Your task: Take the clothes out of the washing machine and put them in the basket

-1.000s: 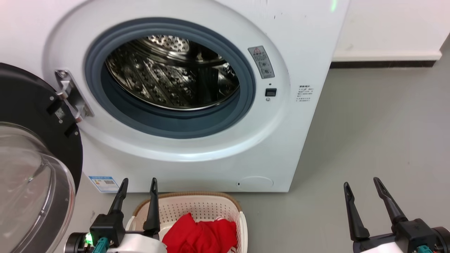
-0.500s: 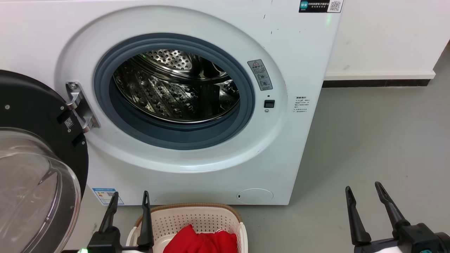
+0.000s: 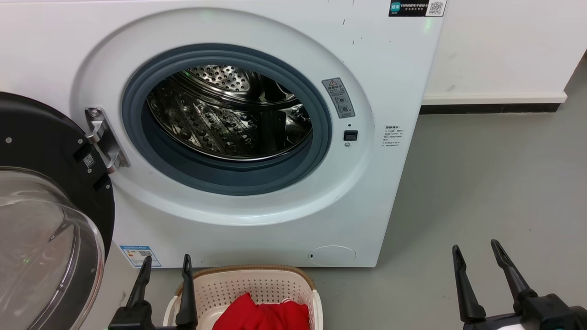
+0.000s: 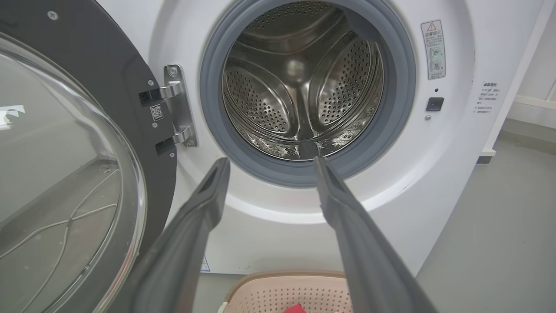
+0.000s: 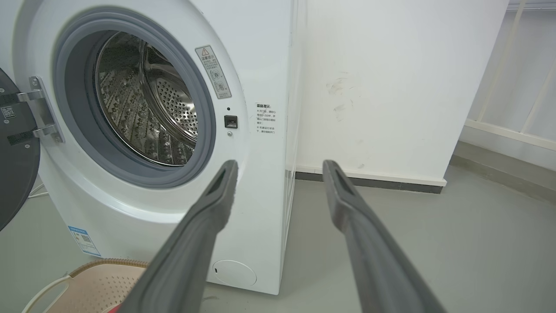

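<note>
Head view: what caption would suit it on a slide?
Washing machine open, steel drum bare, red clothes in the basket, left gripper and right gripper open.

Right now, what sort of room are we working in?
Probably a laundry corner: a front-loading washing machine with its door open, a laundry basket holding red clothes, bare grey floor.

The washing machine (image 3: 403, 68) has a smooth, glossy white casing with a few small dark scuffs near the top. Its drum (image 3: 220, 114) is bright polished steel, perforated and mirror-like, and the seal (image 3: 229, 178) round the opening looks like matt grey rubber. The door (image 3: 36, 133) pairs a matt black plastic frame with clear glossy glass and a shiny metal hinge (image 3: 103, 140). The basket (image 3: 257, 284) is matt cream plastic with a woven-looking brown rim. The clothes (image 3: 261, 316) are soft red cloth. The floor (image 3: 495, 183) is smooth, dull grey.
</note>
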Robot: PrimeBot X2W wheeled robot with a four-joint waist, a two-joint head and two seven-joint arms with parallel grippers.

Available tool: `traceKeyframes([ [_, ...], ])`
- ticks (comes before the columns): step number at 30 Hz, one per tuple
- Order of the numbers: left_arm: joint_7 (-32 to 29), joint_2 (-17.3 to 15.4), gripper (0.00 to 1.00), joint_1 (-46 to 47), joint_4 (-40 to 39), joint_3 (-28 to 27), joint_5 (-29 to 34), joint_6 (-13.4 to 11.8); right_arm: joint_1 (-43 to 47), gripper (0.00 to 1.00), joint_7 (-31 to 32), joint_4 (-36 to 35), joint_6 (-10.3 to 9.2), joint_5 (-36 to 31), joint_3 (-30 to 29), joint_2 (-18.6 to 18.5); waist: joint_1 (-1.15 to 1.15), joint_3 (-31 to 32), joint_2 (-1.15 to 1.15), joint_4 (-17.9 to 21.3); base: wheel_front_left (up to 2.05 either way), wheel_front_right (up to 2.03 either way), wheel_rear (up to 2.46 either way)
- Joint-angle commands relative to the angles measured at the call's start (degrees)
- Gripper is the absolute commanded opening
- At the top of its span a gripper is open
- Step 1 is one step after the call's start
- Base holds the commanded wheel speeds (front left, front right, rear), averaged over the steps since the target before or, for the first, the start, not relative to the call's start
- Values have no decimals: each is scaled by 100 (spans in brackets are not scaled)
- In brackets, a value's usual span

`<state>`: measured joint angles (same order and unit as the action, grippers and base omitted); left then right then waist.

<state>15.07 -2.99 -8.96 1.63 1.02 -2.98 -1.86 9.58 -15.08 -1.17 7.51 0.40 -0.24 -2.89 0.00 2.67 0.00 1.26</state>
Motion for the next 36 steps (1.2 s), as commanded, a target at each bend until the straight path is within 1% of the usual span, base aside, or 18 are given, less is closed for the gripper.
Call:
traceKeyframes([
  [1,15,11,100,-44,-11,-31,-11,31,68,100,-14,-28,-4,10,-6,3,0,-11,0,-4,0,0,0],
  [6,15,13,100,-43,-20,-80,14,76,84,100,-14,-37,-4,35,9,3,0,-35,0,-2,0,0,0],
  [7,0,2,0,0,4,-73,-18,81,11,0,0,-13,0,21,7,0,0,-35,0,-2,0,0,0],
  [11,-32,11,0,-52,243,-65,-38,84,18,0,8,212,0,24,16,3,1,-37,0,-1,0,0,0],
  [23,-384,11,0,220,412,-187,-1470,223,-235,0,253,395,0,1611,38,-92,1,-61,0,-13,0,0,0],
  [24,-384,11,0,220,412,-187,-1470,223,-235,0,253,395,0,1611,38,-92,1,-61,0,-13,0,0,0],
  [36,-677,10,0,442,541,-280,-2721,342,-470,0,490,579,-1,2968,29,-154,1,-85,0,-25,0,0,0],
])
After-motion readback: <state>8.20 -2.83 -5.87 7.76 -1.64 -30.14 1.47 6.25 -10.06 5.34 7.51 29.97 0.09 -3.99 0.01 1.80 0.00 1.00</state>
